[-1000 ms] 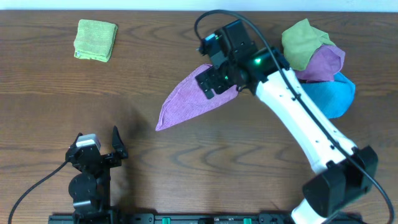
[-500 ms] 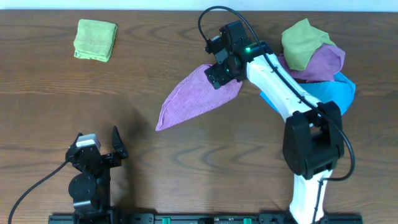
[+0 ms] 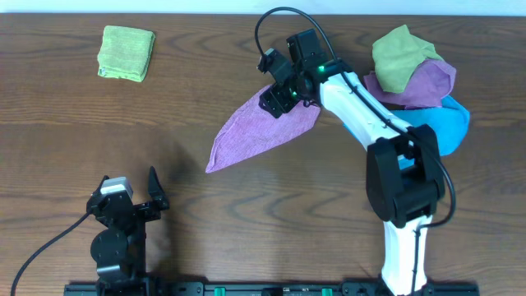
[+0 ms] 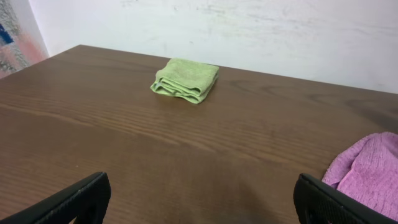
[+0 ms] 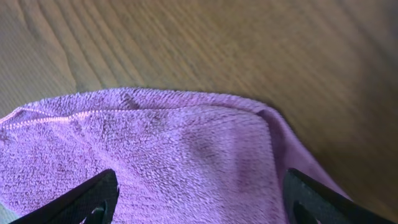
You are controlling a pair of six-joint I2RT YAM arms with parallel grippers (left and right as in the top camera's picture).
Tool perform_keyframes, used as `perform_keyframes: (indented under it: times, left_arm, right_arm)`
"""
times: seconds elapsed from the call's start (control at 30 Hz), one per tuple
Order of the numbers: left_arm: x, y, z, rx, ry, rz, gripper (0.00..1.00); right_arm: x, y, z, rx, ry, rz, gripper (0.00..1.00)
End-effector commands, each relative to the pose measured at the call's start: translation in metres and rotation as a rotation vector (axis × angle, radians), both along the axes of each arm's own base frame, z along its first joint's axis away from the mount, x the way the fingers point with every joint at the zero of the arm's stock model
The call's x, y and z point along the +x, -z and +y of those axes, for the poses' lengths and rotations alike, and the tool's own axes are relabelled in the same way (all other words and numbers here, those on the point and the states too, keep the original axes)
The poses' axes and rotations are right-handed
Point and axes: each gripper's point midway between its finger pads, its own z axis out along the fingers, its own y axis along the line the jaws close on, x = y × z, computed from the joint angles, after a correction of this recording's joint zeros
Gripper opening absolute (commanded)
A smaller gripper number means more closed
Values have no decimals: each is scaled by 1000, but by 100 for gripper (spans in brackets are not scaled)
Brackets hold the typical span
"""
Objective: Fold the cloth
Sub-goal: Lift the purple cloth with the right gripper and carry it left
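Note:
The lilac cloth (image 3: 255, 136) lies flat on the wooden table as a long pointed shape, running from near left to far right. Its label does not show. My right gripper (image 3: 275, 97) is open and hovers just over the cloth's far end. In the right wrist view the cloth (image 5: 186, 155) fills the space under the spread jaws of the right gripper (image 5: 200, 190), with a hemmed edge and a rounded corner ahead. My left gripper (image 3: 131, 193) is open and empty at the near left edge. In the left wrist view the left gripper (image 4: 200, 190) sees the cloth's tip (image 4: 370, 168) at the right.
A folded green cloth (image 3: 126, 52) lies at the far left and also shows in the left wrist view (image 4: 185, 79). A pile at the far right holds a green cloth (image 3: 399, 56), another purple cloth (image 3: 427, 86) and a blue cloth (image 3: 440, 123).
My right gripper has shifted a little left and away, toward the cloth's far corner, and the arm has swung round. The cloth and the left arm have not moved.

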Motion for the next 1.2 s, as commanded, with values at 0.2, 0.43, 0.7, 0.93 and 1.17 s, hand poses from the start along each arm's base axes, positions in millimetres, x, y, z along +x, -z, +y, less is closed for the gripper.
perform_keyframes:
  times: [0.2,0.43,0.7,0.93,1.17]
  left_arm:
    - [0,17,3,-5,-19,37,95]
    - [0,17,3,-5,-18,37,95]
    - [0,17,3,-5,-18,37,96]
    - [0,17,3,-5,-18,37,95]
    - [0,17,3,-5,-18,37,95]
  right_arm:
    - [-1,39,2,7,-39,52,87]
    - [15,33,5,24,-33,-17,86]
    - [24,32,4,20,-18,-55,85]
    - [15,41,1,6,-19,-4,75]
    - [10,54,-1,-7,-19,29,45]
